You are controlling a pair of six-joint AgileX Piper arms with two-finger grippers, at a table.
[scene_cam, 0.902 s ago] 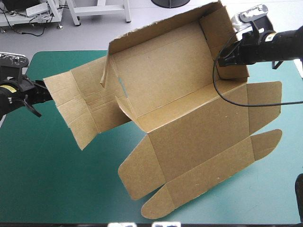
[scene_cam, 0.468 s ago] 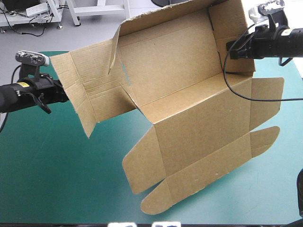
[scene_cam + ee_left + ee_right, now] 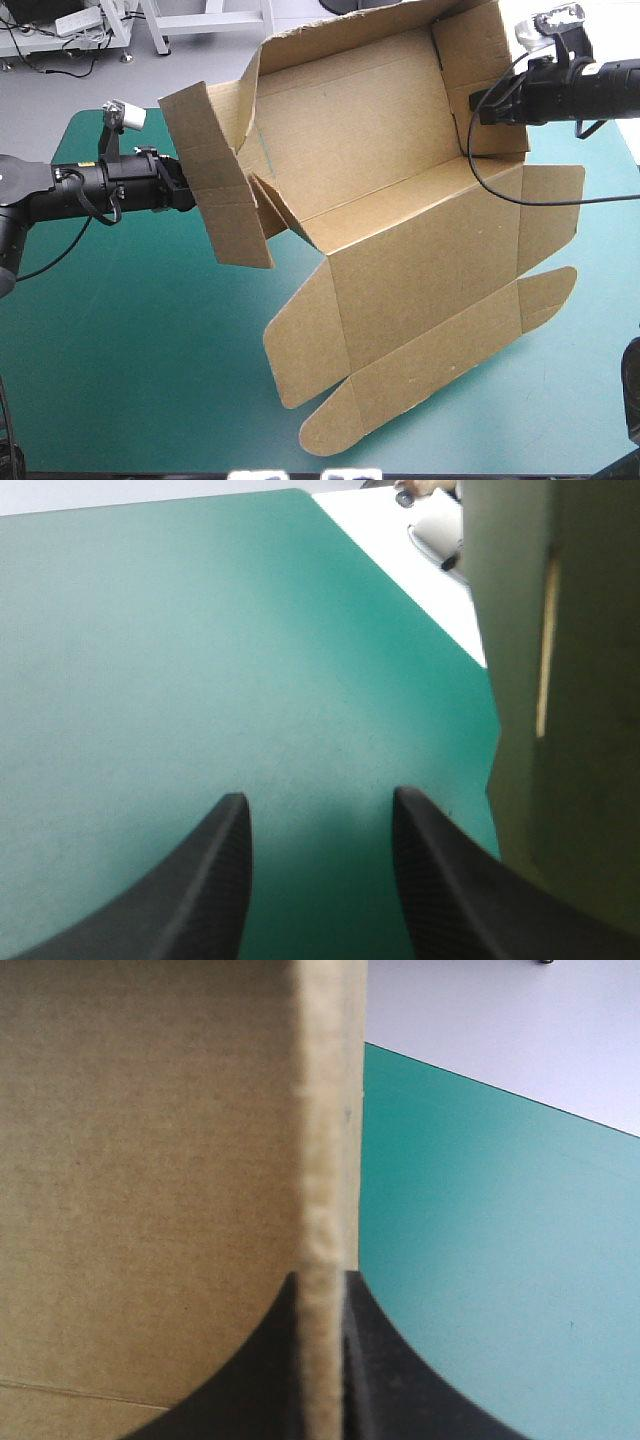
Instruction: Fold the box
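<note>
Nearest me, toward the worktop's [image 3: 110,360] near edge, I've got the lid [image 3: 430,375] of the brown box [image 3: 400,250], its rounded tab hanging lowest. I can't tell whether it touches the teal-green cover [image 3: 90,300]. From there the whole sheet climbs, tilted, open side facing up at me. It sits over the middle and right of the worktop, and the long back wall reaches out past the far edge.

Moving up to mid-worktop on the left side: the left end flap [image 3: 215,180] is bent up and stands nearly on edge. My left pincer [image 3: 318,805] is right at the flap's outer face. Its black fingers [image 3: 225,880] stand wide apart with only bare cover between them. The board [image 3: 565,680] is just beside one finger, outside the gap, and I can't say whether they touch.

Farthest out, by the far right corner, my right pincer [image 3: 322,1300] is clamped down narrow on the right end wall [image 3: 490,90]. The board's pale cut edge [image 3: 325,1160] runs straight up from between the two fingers, with brown face on one side and teal-green cover on the other. That grip carries the high end of the box.
</note>
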